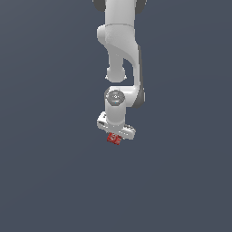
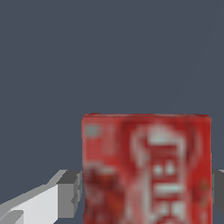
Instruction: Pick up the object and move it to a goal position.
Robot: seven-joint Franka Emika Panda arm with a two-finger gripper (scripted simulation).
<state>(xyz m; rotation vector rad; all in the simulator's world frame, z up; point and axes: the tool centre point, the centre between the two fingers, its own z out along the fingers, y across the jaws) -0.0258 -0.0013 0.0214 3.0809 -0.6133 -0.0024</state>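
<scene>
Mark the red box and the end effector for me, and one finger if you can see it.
red box (image 2: 146,168): wrist view, on its labelled face.
end effector (image 1: 115,134): exterior view, midway between the fingertips, just above the box.
finger (image 2: 69,192): wrist view, on the grey pad beside the box.

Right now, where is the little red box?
In the exterior view the red box sits just below the white gripper, near the picture's middle. In the wrist view it fills the space between the grey fingers.

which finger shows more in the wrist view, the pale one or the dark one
The pale finger beside the red box; the dark finger across the box is only a sliver at the frame edge.
</scene>
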